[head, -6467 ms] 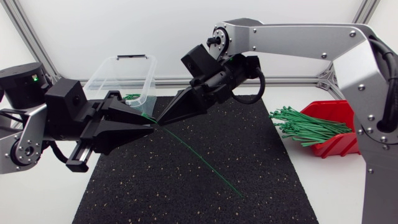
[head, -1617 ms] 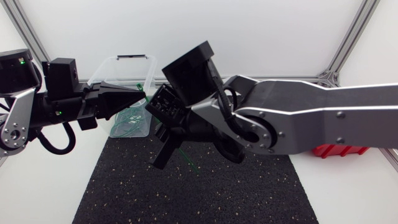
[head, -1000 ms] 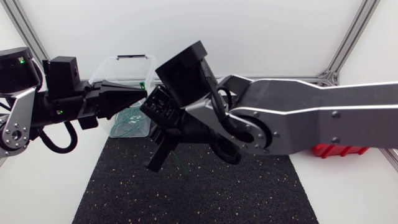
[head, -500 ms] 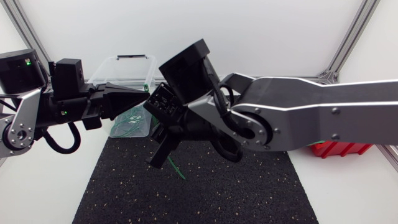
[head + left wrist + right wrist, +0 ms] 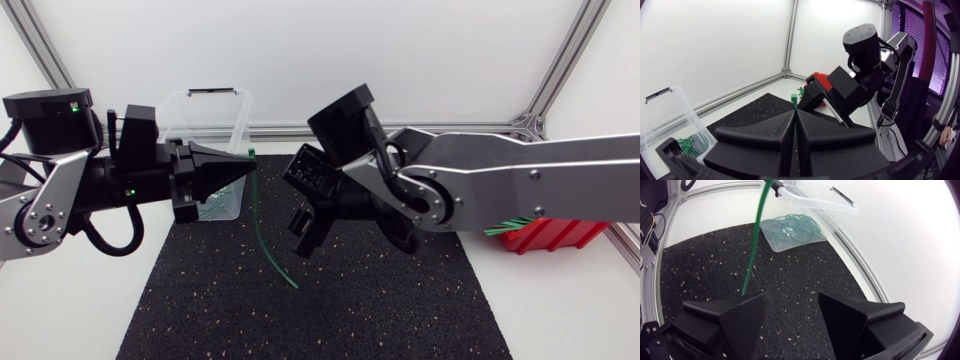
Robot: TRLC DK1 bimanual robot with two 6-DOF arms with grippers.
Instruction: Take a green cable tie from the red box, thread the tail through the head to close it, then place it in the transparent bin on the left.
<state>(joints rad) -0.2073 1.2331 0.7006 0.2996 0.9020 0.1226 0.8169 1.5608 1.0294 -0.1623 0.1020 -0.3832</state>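
**Tie pinched at its head, tail hanging free**
Left of centre, just beside the bin point(image 5: 215, 105), the tie point(image 5: 258, 215) is clamped in the left gripper's point(image 5: 240, 163) closed jaws. Its tail is thus offered to the right gripper point(image 5: 305, 235), whose jaws are spread wide and empty. Threading is judged not yet done.

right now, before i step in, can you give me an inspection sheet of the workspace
surface: black speckled mat on a white table
job's things: one green cable tie hangs unlooped from the left gripper; looped ties lie in the clear bin; spare ties stick out of the red box
clutter: nothing seen
grippers: left gripper shut on the tie's head; right gripper open, beside the tie
cables: a black cable loops under the left arm
surroundings: a window with purple-lit blinds beyond the frame
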